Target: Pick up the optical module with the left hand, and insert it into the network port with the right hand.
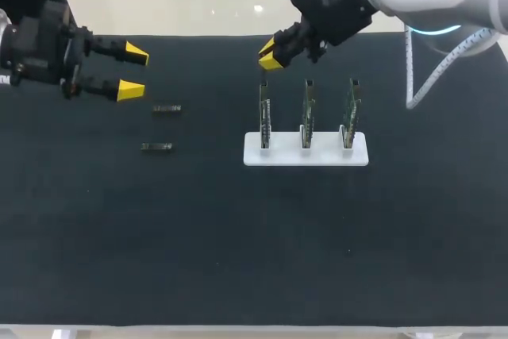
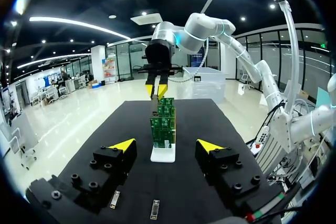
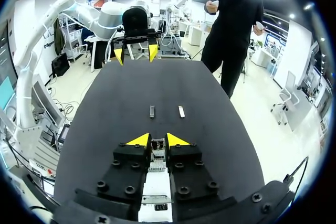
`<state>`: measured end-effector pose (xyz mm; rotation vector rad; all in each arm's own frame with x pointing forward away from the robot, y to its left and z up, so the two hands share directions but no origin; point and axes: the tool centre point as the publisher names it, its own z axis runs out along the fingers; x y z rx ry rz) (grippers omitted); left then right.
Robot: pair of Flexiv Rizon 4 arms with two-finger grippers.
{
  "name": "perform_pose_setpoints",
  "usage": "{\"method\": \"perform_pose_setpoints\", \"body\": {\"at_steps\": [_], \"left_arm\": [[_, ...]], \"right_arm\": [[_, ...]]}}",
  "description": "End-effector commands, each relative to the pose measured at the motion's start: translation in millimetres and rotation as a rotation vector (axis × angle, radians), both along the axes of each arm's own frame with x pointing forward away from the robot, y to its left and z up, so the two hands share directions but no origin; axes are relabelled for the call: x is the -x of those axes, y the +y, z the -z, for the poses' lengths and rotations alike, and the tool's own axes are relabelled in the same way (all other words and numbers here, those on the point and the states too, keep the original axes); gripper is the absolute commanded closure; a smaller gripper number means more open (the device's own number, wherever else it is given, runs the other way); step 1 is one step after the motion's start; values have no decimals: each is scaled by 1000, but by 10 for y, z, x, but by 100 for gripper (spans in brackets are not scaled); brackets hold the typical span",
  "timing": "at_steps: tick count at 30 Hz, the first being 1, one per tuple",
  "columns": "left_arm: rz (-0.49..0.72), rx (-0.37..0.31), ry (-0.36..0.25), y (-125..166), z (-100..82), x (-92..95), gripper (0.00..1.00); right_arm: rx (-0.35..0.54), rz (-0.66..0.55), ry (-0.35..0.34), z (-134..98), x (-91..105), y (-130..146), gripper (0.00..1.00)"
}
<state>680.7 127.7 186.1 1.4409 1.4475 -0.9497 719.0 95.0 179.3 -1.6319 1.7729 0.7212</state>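
Note:
My right gripper (image 1: 268, 55) hangs just above the far end of the leftmost of three upright green circuit boards (image 1: 264, 113). It is shut on a small grey optical module (image 3: 157, 148), which sits between its fingers directly over that board. The boards stand in a white holder (image 1: 305, 153). Two more optical modules (image 1: 167, 108) (image 1: 156, 147) lie flat on the black mat, left of the holder. My left gripper (image 1: 131, 71) is open and empty, above the mat beyond those modules. In the left wrist view the right gripper (image 2: 156, 85) shows over the row of boards (image 2: 163, 127).
The black mat (image 1: 238, 236) covers the whole table. Its near half and right side hold nothing. The white holder with its boards is the only tall thing on it.

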Motion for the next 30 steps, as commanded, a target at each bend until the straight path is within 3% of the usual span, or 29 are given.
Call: {"method": "perform_pose_setpoints", "body": {"at_steps": [1, 30], "left_arm": [[-2, -3, 0, -5, -3, 5, 0], [-2, -3, 0, -5, -3, 5, 0]], "right_arm": [[9, 1, -1, -22, 4, 13, 100], [5, -12, -4, 30, -19, -8, 100]]}}
